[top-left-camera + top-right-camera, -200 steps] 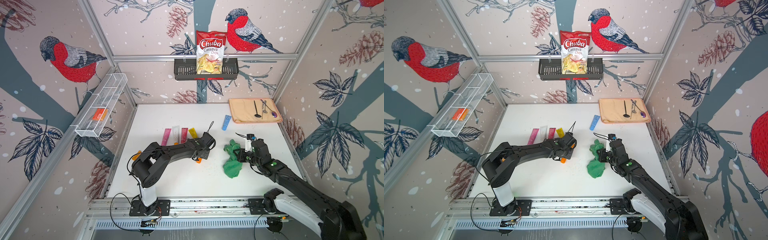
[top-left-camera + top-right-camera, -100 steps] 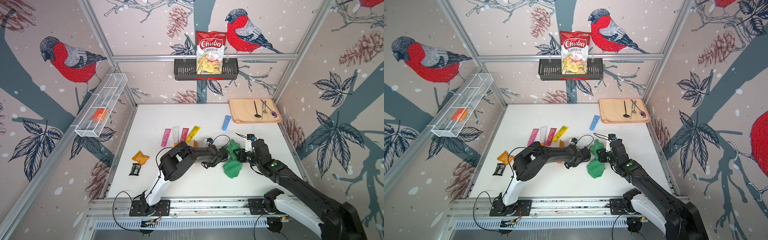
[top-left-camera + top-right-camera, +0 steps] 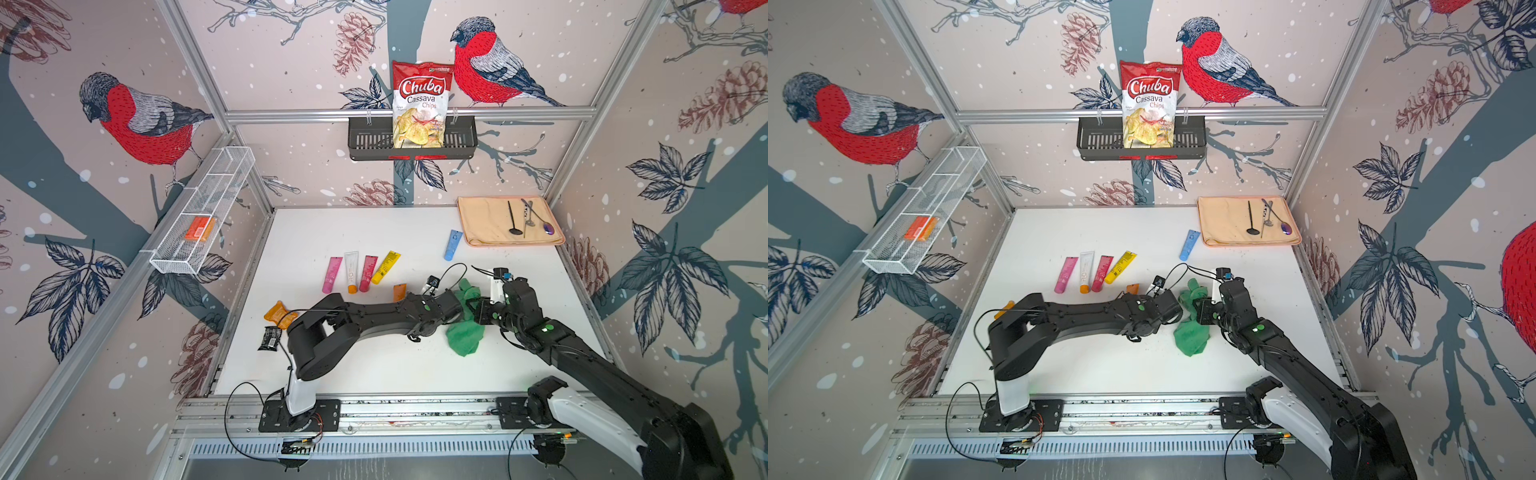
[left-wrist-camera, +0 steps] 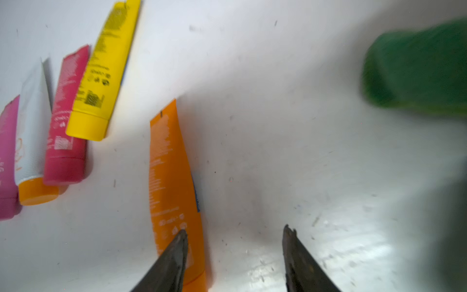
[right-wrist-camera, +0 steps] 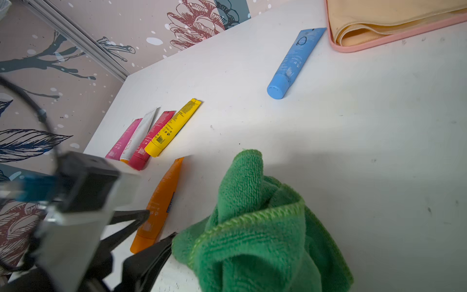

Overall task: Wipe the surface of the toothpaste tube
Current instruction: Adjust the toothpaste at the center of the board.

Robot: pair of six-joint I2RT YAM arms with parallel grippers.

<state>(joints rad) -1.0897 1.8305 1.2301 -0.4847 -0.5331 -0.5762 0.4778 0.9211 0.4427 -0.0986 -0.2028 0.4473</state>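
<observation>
Orange toothpaste tube (image 4: 174,182) lies flat on the white table (image 3: 374,365), near the middle, held by nothing. Both top views show only its crimped end (image 3: 1132,288), the rest hidden behind the left arm.

Left gripper (image 4: 235,230) is released: jaws apart, nothing between them, bare table in the gap. In the left wrist view one finger (image 4: 177,252) overlaps the tube's cap end. Cannot tell whether it touches.

Right gripper (image 3: 471,309) is clenched on the green cloth (image 5: 252,227), its fingertips buried in the fabric. The cloth is bunched, with one fold standing up and a loose tail hanging toward the table in both top views. It sits just beside the left gripper and close to the tube's cap end, but apart from the tube.

Four more tubes sit in a row farther back: pink tube (image 3: 332,274), white tube (image 3: 351,270) with an orange cap, red tube (image 3: 368,272), yellow tube (image 3: 385,268). The yellow one is angled against the red. Blue tube (image 3: 453,245) lies alone, just beside the beige mat (image 3: 486,224) at the back right corner.
</observation>
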